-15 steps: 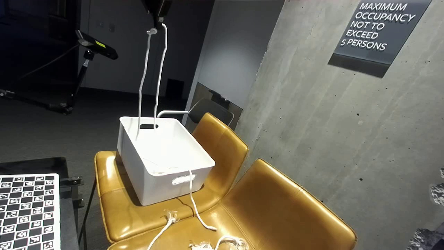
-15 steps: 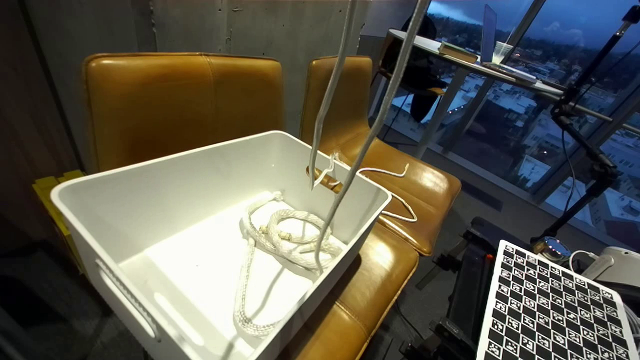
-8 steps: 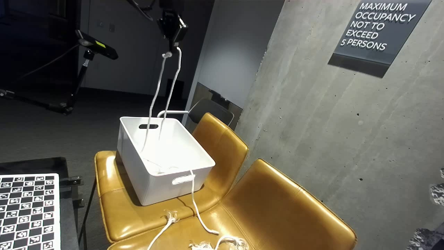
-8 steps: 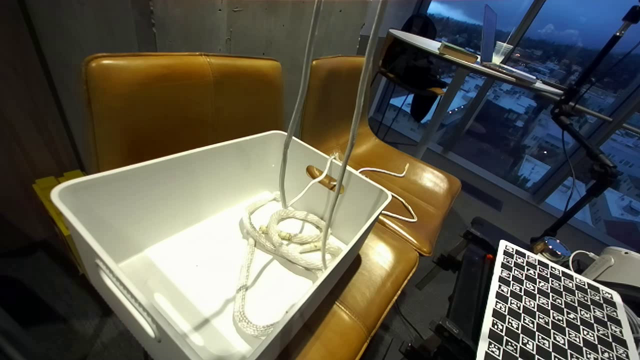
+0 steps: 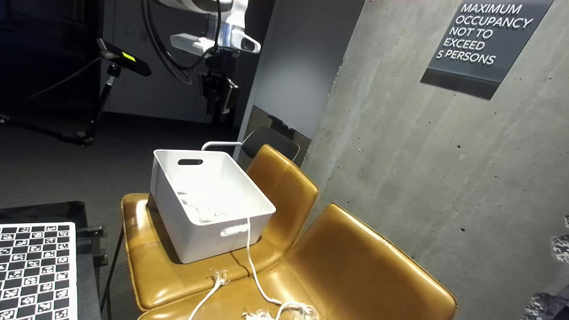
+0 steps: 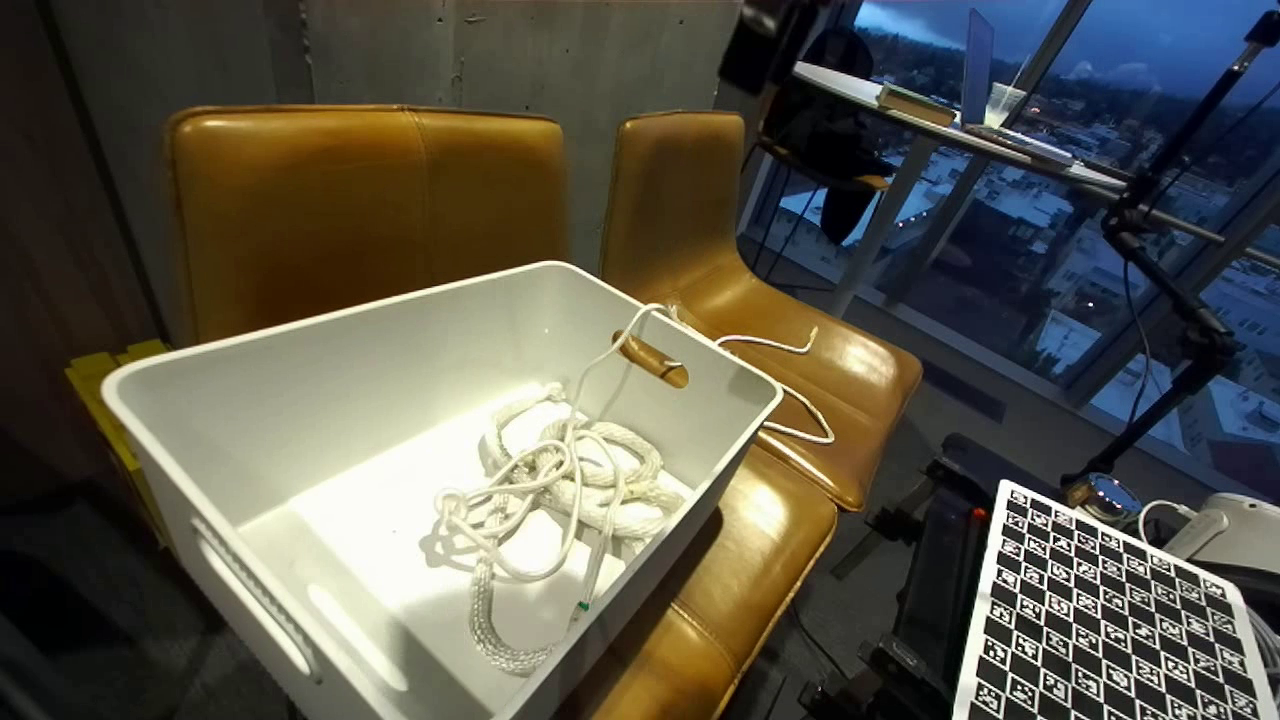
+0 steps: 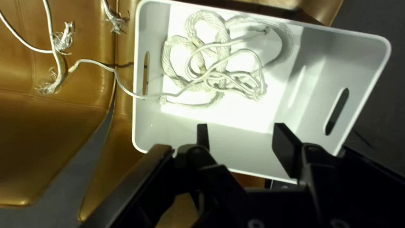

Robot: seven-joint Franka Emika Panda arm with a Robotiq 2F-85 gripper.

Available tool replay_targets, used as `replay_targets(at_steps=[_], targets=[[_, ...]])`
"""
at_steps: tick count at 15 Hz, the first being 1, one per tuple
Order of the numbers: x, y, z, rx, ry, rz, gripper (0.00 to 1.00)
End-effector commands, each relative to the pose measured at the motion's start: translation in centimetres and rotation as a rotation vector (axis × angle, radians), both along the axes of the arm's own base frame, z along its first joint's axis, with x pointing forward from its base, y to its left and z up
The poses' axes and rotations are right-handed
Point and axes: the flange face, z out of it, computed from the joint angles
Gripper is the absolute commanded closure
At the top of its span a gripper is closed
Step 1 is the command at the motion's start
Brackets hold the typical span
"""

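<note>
Above a white rectangular plastic bin (image 5: pixel 209 242) on a tan leather-look chair (image 5: pixel 173 284), the black gripper (image 7: pixel 241 130) hung, jaws apart, while a thin white cord (image 6: pixel 571 440) lay looped inside over thick white braided rope (image 7: pixel 222 34), one end across the rim.

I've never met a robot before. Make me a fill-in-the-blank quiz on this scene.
The white bin stands on the ____ of a tan chair.
Its jaws apart, the gripper holds ____.
A thin cord runs over the bin's rim from inside to ____.
The wall sign allows at most ____ persons.

Missing words: seat; nothing; outside; 5.
</note>
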Motion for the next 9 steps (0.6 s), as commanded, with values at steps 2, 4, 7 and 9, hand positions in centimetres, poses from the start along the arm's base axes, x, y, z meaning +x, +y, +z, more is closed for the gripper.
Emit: replay_targets(at_steps=[2,4,7,9], targets=[[2.0,-9.6,-5.9,-0.06,0.062,0.012,0.06],[3.5,-14.2,-8.2,-0.099,0.113,0.057,0.0],[5.3,-18.1,-11.1,-0.132,0.187,0.148,0.0],[6.6,-19.0,-13.4,-0.16,0.224,0.234,0.0]])
